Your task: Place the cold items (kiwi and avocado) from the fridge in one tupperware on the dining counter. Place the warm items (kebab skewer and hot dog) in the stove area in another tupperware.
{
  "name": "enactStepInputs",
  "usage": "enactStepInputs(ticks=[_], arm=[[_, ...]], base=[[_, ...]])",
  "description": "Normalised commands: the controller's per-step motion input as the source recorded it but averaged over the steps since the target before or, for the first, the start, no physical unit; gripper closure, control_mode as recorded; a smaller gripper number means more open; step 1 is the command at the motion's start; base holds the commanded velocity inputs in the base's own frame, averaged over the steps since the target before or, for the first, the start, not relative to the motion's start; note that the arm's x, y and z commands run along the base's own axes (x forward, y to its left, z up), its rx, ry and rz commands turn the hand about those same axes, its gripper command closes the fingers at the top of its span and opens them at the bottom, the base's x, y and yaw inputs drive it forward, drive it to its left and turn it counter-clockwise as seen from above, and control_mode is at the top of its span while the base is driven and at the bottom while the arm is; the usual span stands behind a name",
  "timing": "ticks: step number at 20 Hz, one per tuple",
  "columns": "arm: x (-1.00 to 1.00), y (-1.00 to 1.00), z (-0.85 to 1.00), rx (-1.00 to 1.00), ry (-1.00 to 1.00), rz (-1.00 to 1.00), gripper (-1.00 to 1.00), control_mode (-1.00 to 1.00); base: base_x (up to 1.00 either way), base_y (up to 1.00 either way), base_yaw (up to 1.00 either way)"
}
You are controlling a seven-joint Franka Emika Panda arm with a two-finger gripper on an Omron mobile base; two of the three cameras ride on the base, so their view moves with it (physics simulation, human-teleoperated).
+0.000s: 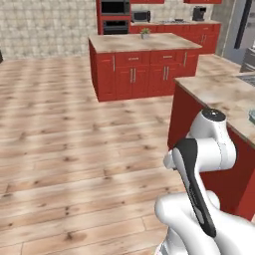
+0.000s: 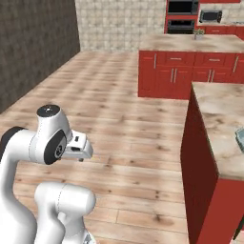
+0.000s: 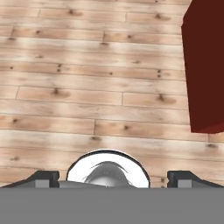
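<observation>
My gripper [image 3: 113, 178] points straight down at the wooden floor. Its two dark fingertips [image 3: 43, 178] stand wide apart at the bottom of the hand view, open, with nothing between them. The arm is folded close above the base, with the white hand [image 2: 79, 146] sticking out to the right beside the red counter's side [image 3: 205, 65]. A pale grey-blue thing [image 2: 239, 138] lies on the near counter top, cut off by the frame edge; it may be a tupperware. Kiwi, avocado, kebab skewer and hot dog are out of view.
The near stone-topped red counter [image 1: 214, 92] stands to the right. A red island [image 1: 144, 64] with a small plant [image 1: 145, 33] stands farther ahead. Ovens [image 1: 114, 17] and a microwave [image 1: 141, 16] line the back wall. Wooden floor [image 1: 64, 139] spreads to the left.
</observation>
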Motion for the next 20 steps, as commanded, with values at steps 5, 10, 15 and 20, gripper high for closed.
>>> enactStepInputs(ticks=[5, 10, 15, 20], arm=[[0.00, 0.00, 0.00, 0.00, 0.00, 0.00, -1.00, 1.00], [0.00, 0.00, 0.00, 0.00, 0.00, 0.00, -1.00, 1.00], [0.00, 0.00, 0.00, 0.00, 0.00, 0.00, -1.00, 1.00], [0.00, 0.00, 0.00, 0.00, 0.00, 0.00, -1.00, 1.00]], base=[[0.80, 0.85, -0.39], [0.85, 0.94, -0.38], [0.83, 0.99, -0.28], [0.83, 1.00, -0.14]])
